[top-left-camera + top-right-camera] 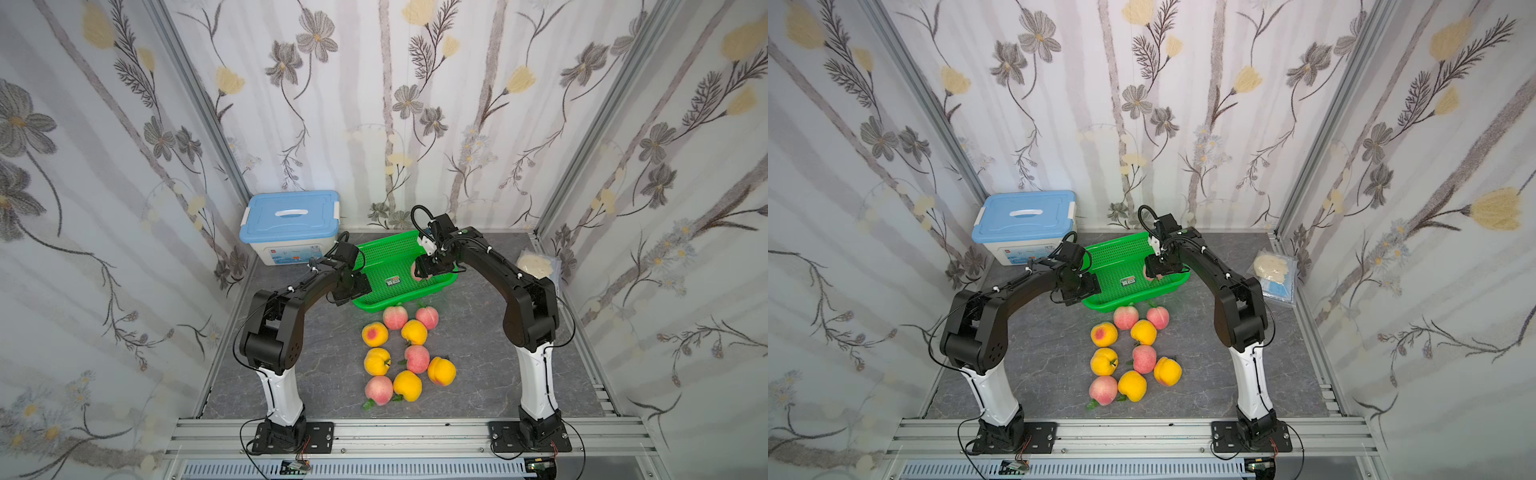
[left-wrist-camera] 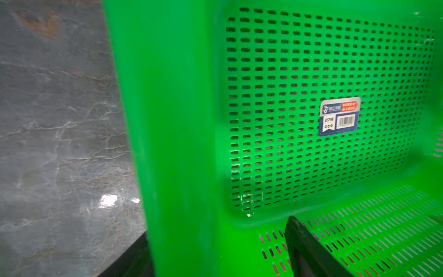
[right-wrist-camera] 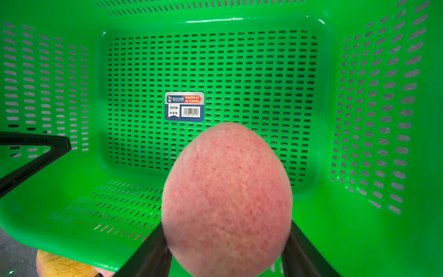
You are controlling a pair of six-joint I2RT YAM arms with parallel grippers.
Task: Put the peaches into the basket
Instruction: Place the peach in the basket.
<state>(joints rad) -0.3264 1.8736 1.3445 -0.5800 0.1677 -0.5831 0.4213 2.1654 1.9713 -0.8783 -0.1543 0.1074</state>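
- While we hover over the bright green perforated plastic basket point(image 3: 383, 96), the fingers of our right gripper point(image 1: 420, 270) are clamped on a matte, pebbly pink-red toy peach point(image 3: 226, 191).
- Our left gripper point(image 1: 356, 289) straddles the basket's smooth rolled rim; we cannot tell whether it pinches.
- Nine round peaches point(image 1: 417, 358) cluster on the glossy grey marbled tabletop point(image 1: 324, 374), beside the basket.
- Floral wallpaper point(image 1: 374, 104) lines the walls.

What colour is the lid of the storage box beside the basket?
The lid is light blue, with a white handle; clearest in a top view.
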